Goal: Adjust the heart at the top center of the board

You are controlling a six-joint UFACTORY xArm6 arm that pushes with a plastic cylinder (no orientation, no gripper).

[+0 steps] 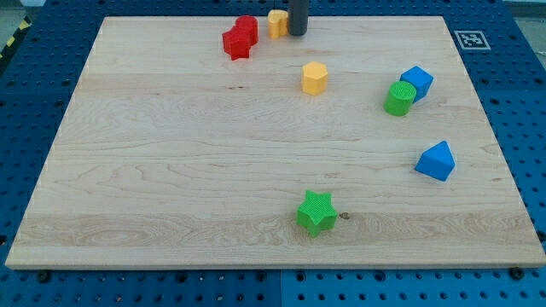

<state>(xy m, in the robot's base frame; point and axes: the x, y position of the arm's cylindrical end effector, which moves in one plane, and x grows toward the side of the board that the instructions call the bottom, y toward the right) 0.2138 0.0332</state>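
Observation:
A small yellow heart block (277,22) sits at the top centre of the wooden board (171,170). My tip (297,32) stands right beside it on its right, touching or nearly touching it. To the heart's left are two red blocks close together: a round one (246,28) and a darker star-like one (235,43) just below and left of it.
A yellow hexagon block (314,78) lies below the tip. A green cylinder (398,98) and a blue block (417,82) sit together at the right. A blue triangle-like block (436,161) is lower right. A green star (316,212) lies near the bottom centre.

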